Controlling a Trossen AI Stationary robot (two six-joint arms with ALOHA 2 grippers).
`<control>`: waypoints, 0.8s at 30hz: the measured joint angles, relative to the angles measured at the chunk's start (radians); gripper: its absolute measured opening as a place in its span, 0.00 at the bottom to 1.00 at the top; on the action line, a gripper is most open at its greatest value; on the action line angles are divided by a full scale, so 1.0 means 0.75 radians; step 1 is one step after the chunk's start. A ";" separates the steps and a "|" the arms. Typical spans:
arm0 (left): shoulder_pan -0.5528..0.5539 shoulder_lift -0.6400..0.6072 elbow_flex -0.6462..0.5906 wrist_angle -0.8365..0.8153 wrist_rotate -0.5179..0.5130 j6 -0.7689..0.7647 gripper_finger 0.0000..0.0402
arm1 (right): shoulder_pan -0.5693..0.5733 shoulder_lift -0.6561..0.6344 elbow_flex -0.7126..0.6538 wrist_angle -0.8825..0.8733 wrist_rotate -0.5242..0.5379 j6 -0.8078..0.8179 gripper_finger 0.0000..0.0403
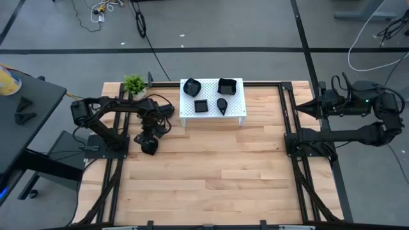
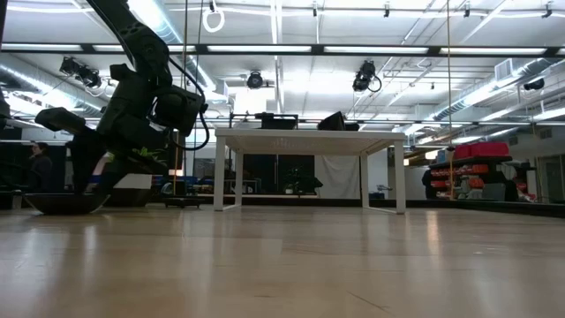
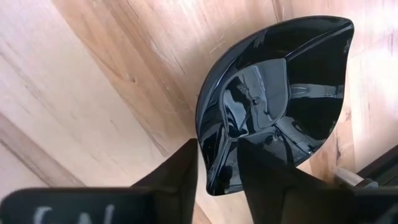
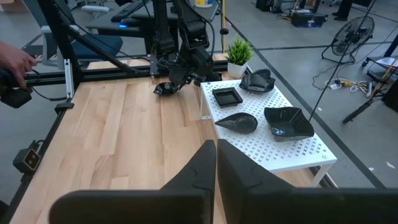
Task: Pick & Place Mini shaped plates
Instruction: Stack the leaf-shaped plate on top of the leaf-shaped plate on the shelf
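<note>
One mini shaped plate (image 3: 280,93), glossy black with a pointed leaf-like outline, lies flat on the wooden table near its left edge (image 1: 151,148). My left gripper (image 3: 219,148) points down at it and is closing on its rim. Several more black plates (image 1: 192,85) (image 1: 228,85) (image 1: 200,106) (image 1: 222,105) rest on the white perforated stand (image 1: 238,112) at the table's far middle. My right gripper (image 4: 216,163) is shut on nothing, held high at the table's right side. My left gripper is closing on the plate's raised rim (image 3: 214,171) at its rounded end, one finger (image 3: 183,168) outside the wall and the other finger (image 3: 267,168) inside the bowl. The fingers come steeply from above. The plate sits with its underside on the table.
A small green potted plant (image 1: 134,84) stands at the far left corner, just beyond my left arm. Black frame rails (image 1: 291,121) run along both sides of the table. A person's hand (image 4: 15,62) shows beyond the table's near edge. Bare wood (image 1: 217,172) fills the middle and near part.
</note>
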 joint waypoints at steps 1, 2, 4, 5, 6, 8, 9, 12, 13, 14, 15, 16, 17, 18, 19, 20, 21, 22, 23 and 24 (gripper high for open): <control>0.000 0.000 0.000 0.000 0.000 0.000 0.28 | 0.000 0.000 0.000 0.000 0.000 0.000 0.05; 0.000 0.000 0.000 0.001 0.000 0.000 0.26 | 0.000 0.000 0.000 0.000 0.000 0.000 0.05; 0.000 0.000 0.000 0.000 0.000 0.000 0.23 | 0.000 0.000 0.000 -0.001 0.000 0.000 0.05; 0.000 0.000 0.000 0.001 0.000 0.000 0.21 | 0.001 0.000 0.000 -0.001 0.000 0.000 0.05; 0.000 0.000 0.000 0.000 0.000 0.000 0.20 | 0.000 0.000 0.000 -0.001 0.000 0.000 0.05; 0.000 0.000 0.000 0.000 0.000 0.000 0.18 | 0.000 0.000 0.000 0.000 0.000 0.000 0.05; 0.000 0.000 0.000 0.000 0.000 0.000 0.16 | 0.000 0.000 0.000 0.000 0.000 0.000 0.05; 0.000 0.000 0.000 0.001 0.000 0.000 0.13 | 0.000 0.000 0.000 0.000 0.000 0.000 0.05; 0.000 0.000 0.000 0.001 0.000 -0.001 0.12 | 0.000 0.000 0.000 0.000 0.000 0.000 0.05; 0.000 0.000 0.000 0.001 0.000 -0.001 0.11 | 0.000 0.000 0.000 0.000 0.000 0.000 0.05; 0.000 0.000 0.000 0.001 0.000 -0.001 0.10 | 0.000 0.000 0.000 0.000 0.000 0.000 0.05; 0.000 0.000 0.000 0.001 0.000 -0.001 0.09 | 0.000 0.000 0.000 0.000 0.000 0.000 0.05; 0.000 0.000 0.000 0.001 0.000 -0.001 0.08 | 0.000 0.000 0.000 -0.001 0.000 0.000 0.05; 0.000 0.000 0.000 0.001 0.000 -0.001 0.07 | 0.000 0.000 0.000 0.000 0.000 0.000 0.05; 0.000 0.000 0.000 0.000 0.000 -0.001 0.06 | 0.000 0.000 0.000 0.000 0.000 0.000 0.05; 0.000 0.000 0.000 0.000 0.000 -0.001 0.05 | 0.000 0.000 0.000 0.000 0.000 0.000 0.05; 0.000 0.000 0.000 0.000 0.000 -0.001 0.03 | 0.000 0.000 0.000 0.000 0.000 0.000 0.05; 0.000 -0.001 0.000 -0.001 0.000 -0.001 0.02 | 0.000 0.000 0.000 -0.001 0.000 0.000 0.05; 0.000 -0.002 0.000 -0.001 0.001 -0.001 0.02 | 0.000 0.000 0.000 0.000 0.000 0.000 0.05; 0.000 -0.002 0.000 -0.001 0.001 -0.001 0.01 | 0.000 0.000 0.000 0.000 0.000 0.000 0.05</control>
